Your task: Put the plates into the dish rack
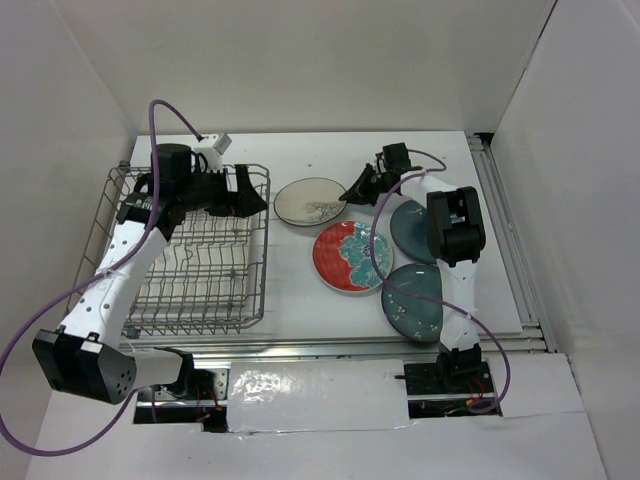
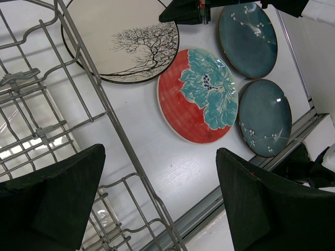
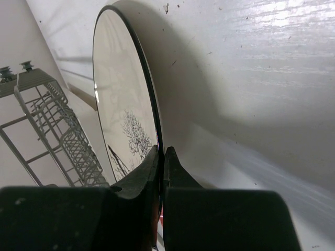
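The cream plate with a grey tree pattern (image 1: 308,201) lies right of the dish rack (image 1: 262,250). My right gripper (image 1: 353,190) is shut on its right rim; in the right wrist view the fingers (image 3: 163,152) pinch the plate's dark edge (image 3: 125,104), which looks tilted with a shadow beneath. The red plate with teal flowers (image 1: 350,258) and two dark teal plates (image 1: 412,230) (image 1: 413,302) lie flat on the table. My left gripper (image 1: 250,195) is open and empty above the rack's far right corner. In the left wrist view its wide jaws (image 2: 159,151) frame the rack's wire rim (image 2: 104,104), with the cream (image 2: 120,39), red (image 2: 201,97) and teal (image 2: 247,36) (image 2: 264,117) plates beyond.
The rack (image 3: 57,130) holds no plates and fills the table's left part. White walls close in the table at the back and both sides. A metal rail (image 1: 510,250) runs along the right edge. The red plate lies close beside the cream plate.
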Tool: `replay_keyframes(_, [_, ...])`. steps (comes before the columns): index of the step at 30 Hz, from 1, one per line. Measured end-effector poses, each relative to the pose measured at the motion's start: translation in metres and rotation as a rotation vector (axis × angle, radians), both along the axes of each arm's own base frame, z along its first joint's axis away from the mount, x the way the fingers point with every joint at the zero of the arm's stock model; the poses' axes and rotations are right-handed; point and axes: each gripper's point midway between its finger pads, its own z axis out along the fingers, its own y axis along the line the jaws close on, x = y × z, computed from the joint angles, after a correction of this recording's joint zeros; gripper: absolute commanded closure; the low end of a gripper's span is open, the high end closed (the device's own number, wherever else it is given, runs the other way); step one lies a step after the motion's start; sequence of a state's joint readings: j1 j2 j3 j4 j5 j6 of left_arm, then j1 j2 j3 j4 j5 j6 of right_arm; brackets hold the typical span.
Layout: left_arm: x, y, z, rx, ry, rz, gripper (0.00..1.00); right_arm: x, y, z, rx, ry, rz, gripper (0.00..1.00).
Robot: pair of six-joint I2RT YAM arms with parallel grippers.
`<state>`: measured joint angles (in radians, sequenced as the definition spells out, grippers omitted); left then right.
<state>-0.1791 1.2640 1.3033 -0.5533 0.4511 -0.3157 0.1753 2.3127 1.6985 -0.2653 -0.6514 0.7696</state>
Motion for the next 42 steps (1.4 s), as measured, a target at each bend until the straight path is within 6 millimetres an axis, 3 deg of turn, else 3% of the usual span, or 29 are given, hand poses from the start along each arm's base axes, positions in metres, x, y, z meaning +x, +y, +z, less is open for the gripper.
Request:
replay_keyframes(9, [0.005, -0.004, -0.001, -0.011, 0.010, -0.016, 0.01, -0.003, -0.008, 0.008, -0.011, -0.033, -0.006, 1.00])
replay_keyframes(15, [0.013, -0.007, 0.008, -0.019, 0.000, -0.025, 0.01, -0.004, -0.025, 0.026, -0.056, -0.065, -0.043, 1.00])
replay_keyframes(25, [0.023, -0.015, 0.016, -0.045, 0.005, -0.056, 0.01, -0.006, -0.065, 0.119, -0.050, -0.252, -0.100, 1.00])
replay_keyframes(33, [0.053, -0.026, 0.006, -0.080, 0.098, -0.067, 0.01, -0.053, -0.079, 0.166, -0.033, -0.341, -0.086, 1.00])
replay_keyframes(42, [0.064, -0.047, -0.003, -0.210, 0.206, -0.185, 0.01, -0.106, -0.067, 0.195, 0.036, -0.396, -0.008, 1.00])
